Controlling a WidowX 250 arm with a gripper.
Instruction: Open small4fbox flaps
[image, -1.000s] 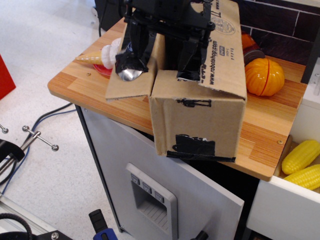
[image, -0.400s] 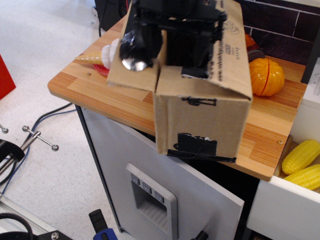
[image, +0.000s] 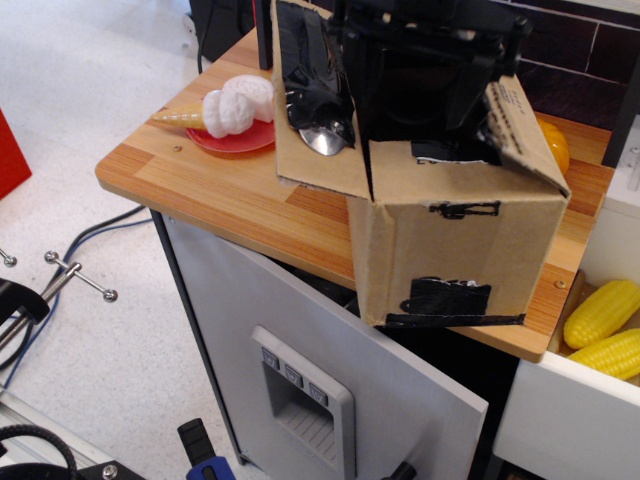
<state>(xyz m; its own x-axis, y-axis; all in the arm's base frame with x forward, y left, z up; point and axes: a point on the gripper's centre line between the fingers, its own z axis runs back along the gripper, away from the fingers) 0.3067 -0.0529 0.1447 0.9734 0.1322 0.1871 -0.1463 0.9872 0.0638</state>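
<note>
The small4fbox (image: 450, 245) is a brown cardboard box with black tape patches on its front, standing near the front right edge of the wooden counter (image: 200, 175). Its left flap (image: 318, 165) stands raised, with black tape and a shiny silver disc (image: 325, 138) on its face. The right flap (image: 525, 125) leans inward over the opening. My black gripper (image: 420, 70) sits over and into the box's open top, between these flaps. Its fingers merge into one dark mass, so I cannot tell whether they are open or shut. The front flap shows in front of it; the back flap is hidden.
A white ice cream cone toy (image: 225, 110) lies on a red plate (image: 238, 140) at the counter's left. An orange pumpkin (image: 553, 145) peeks out behind the box. Two yellow corn cobs (image: 600, 312) lie in a drawer at the right. A dark tiled wall (image: 570, 50) is behind.
The box has slid to the right along the counter and turned a little. The gripper moved right with it. The left flap has stayed raised.
</note>
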